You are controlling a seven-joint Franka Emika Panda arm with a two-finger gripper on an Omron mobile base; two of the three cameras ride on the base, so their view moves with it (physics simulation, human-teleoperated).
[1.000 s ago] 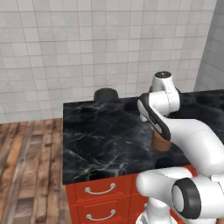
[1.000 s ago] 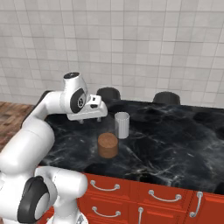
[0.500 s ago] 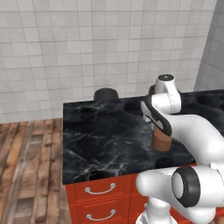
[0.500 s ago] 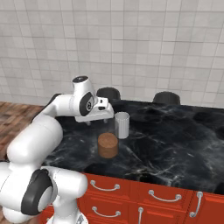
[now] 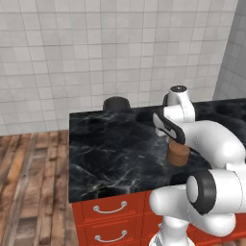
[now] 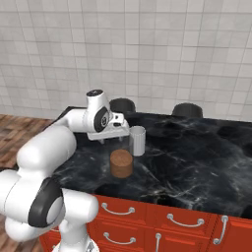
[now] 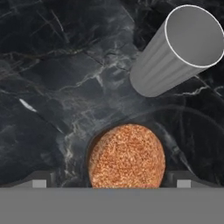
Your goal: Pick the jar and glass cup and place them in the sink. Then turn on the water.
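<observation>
Gripper: hanging wide open, gripping nothing.
Jar: sitting directly below, between the fingertips.
Glass cup: standing just beyond.

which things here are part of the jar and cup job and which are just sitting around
Part of the job:
- jar, standing on the counter
- glass cup, upright just behind it
- gripper, jaws wide above the jar

Just sitting around:
- two dark round pots by the wall
- red drawers

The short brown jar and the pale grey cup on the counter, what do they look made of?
The squat tan-brown jar looks like cork: a speckled, grainy, matte top. The plain pale grey cup could be frosted glass or plastic: smooth, faintly ribbed wall with a thin bright rim.
</observation>
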